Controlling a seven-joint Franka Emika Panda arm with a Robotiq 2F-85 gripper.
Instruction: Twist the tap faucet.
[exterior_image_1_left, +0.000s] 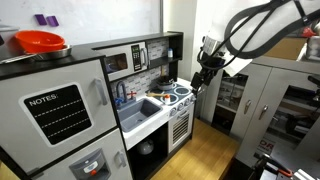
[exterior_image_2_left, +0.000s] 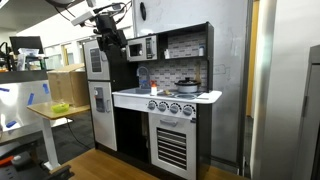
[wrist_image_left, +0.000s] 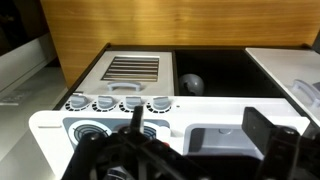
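The tap faucet (exterior_image_1_left: 123, 94) is a small dark arched spout standing at the back of the grey sink basin (exterior_image_1_left: 141, 110) of a toy kitchen. My gripper (exterior_image_1_left: 204, 72) hangs in the air in front of and above the counter, well apart from the tap. It also shows in an exterior view (exterior_image_2_left: 108, 44), high at the fridge side. In the wrist view the gripper (wrist_image_left: 200, 125) is open and empty, its fingers framing the sink basin (wrist_image_left: 205, 140) below. The tap does not show in the wrist view.
A row of round stove knobs (wrist_image_left: 118, 103) lines the counter front above the slatted oven door (wrist_image_left: 133, 68). A pot (exterior_image_2_left: 187, 85) sits on the stove. A microwave (exterior_image_1_left: 127, 60) and fridge (exterior_image_1_left: 60, 110) stand beside the sink. A red bowl (exterior_image_1_left: 40, 42) lies on top.
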